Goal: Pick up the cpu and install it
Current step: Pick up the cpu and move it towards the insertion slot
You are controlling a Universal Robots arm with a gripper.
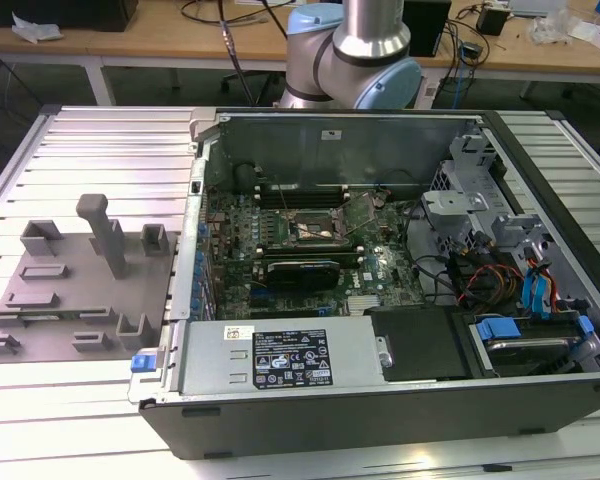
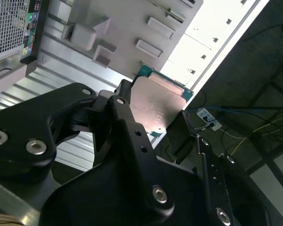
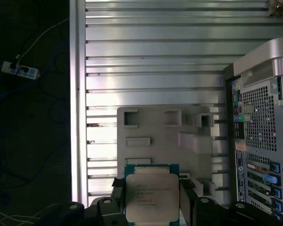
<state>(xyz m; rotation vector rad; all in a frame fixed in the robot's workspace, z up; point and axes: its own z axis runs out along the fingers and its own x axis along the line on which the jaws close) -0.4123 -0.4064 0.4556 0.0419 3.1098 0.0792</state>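
Note:
The cpu (image 3: 151,198) is a flat square chip with a pale metal top and a green rim, and my gripper (image 3: 151,189) is shut on it, one black finger on each side edge. In the second wrist view the cpu (image 2: 156,104) is tilted between the fingers (image 2: 124,101) of the gripper (image 2: 154,114). It hangs above the grey fixture plate (image 3: 155,132) on the slatted table. The motherboard socket (image 1: 314,228) lies inside the open computer case (image 1: 280,365), its frame open.
The arm's base (image 1: 350,50) stands behind the case. The grey fixture plate (image 1: 70,290) with upright blocks lies at the exterior view's left. The case's rear panel (image 3: 259,122) is beside the plate. Past the table edge (image 3: 75,94) a power strip (image 3: 21,70) lies on the floor.

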